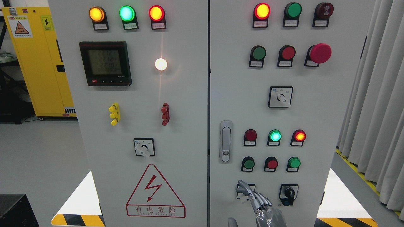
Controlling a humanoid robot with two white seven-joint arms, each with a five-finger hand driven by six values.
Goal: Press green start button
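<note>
- The grey electrical cabinet (189,132) fills the centre of the frame; a vertical seam near the middle splits it into a left door and a right door.
- A yellow storage cabinet (41,63) stands at the upper left of the frame, behind the grey cabinet.
- Grey curtains (378,110) hang along the right edge of the frame.
- The digital meter (105,63) sits in the upper part of the left door, with a lit white lamp (161,64) to its right.
- The red-bordered warning triangle (155,191) is at the bottom of the left door.
- The red mushroom button (320,53) is at the upper right of the right door, at the end of a row holding a green push button (259,53) and a red one.
- The door latch (225,142) sits just right of the seam, at lower centre.
- One robot hand (257,201) rises from the bottom edge, right of centre; which arm it belongs to cannot be determined. Its fingers (244,187) are loosely curled, hold nothing, and reach up over a selector switch plate at the lower part of the right door.
- A black rotary selector (288,193) is just right of the hand.
- The lower button row (271,164), above the hand, reads green, red, green from left to right. The green button (248,164) at its left end is the one nearest the fingertips, and apart from them.
</note>
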